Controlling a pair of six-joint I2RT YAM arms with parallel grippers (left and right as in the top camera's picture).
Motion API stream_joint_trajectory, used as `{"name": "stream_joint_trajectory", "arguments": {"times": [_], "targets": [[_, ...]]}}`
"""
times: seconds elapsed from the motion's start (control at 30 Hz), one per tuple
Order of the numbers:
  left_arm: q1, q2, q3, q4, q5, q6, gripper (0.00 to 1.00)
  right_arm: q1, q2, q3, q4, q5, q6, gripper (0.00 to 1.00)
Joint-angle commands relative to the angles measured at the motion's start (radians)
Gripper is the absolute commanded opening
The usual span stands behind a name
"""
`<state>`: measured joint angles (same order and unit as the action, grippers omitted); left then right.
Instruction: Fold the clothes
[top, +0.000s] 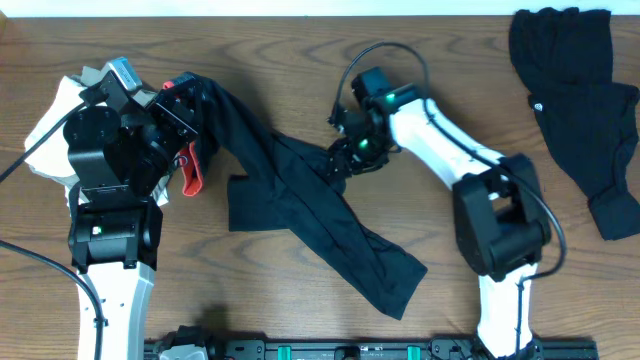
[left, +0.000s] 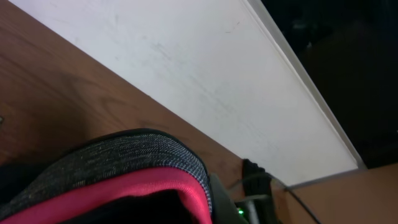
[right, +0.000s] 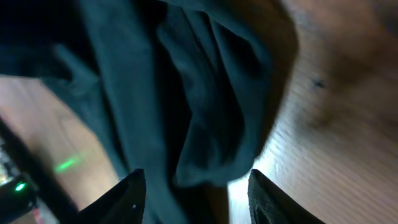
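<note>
The long dark leggings (top: 300, 200) lie slantwise across the table, from upper left to lower middle. Their grey-and-coral waistband (left: 137, 174) fills the bottom of the left wrist view and hides the jaws. In the overhead view my left gripper (top: 185, 108) is shut on the waistband end and holds it raised; a coral strip (top: 190, 172) hangs below it. My right gripper (top: 340, 158) is over one leg of the leggings. Its fingers (right: 193, 177) are half open with dark folded cloth (right: 205, 112) between and beyond them.
More black clothes (top: 575, 90) with a small logo lie in a heap at the back right. A white cloth or sheet (top: 48, 120) lies under the left arm. A white wall strip (left: 205, 81) borders the table's far edge.
</note>
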<state>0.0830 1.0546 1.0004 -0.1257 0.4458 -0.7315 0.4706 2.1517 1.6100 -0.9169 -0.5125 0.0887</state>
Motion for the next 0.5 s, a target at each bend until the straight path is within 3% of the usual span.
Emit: {"name": "stream_joint_trajectory", "arguments": {"times": [0.0, 0.2, 0.27, 0.33, 0.37, 0.47], "targets": [[-0.001, -0.017, 0.014, 0.006, 0.018, 0.022, 0.06, 0.028, 0.042, 0.001, 0.014, 0.092, 0.074, 0.51], [-0.001, -0.017, 0.014, -0.004, 0.018, 0.025, 0.06, 0.051, 0.068, -0.002, 0.049, 0.154, 0.084, 0.48], [-0.001, -0.017, 0.014, -0.007, 0.018, 0.025, 0.06, 0.056, 0.073, -0.002, 0.055, 0.159, 0.089, 0.36], [-0.001, -0.017, 0.014, -0.011, 0.018, 0.025, 0.06, 0.056, 0.076, -0.002, 0.057, 0.174, 0.108, 0.09], [-0.001, -0.017, 0.014, -0.016, 0.018, 0.025, 0.06, 0.056, 0.076, -0.002, 0.058, 0.184, 0.114, 0.02], [-0.001, -0.017, 0.014, -0.032, 0.018, 0.032, 0.06, 0.051, 0.072, -0.002, 0.053, 0.248, 0.128, 0.01]]}}
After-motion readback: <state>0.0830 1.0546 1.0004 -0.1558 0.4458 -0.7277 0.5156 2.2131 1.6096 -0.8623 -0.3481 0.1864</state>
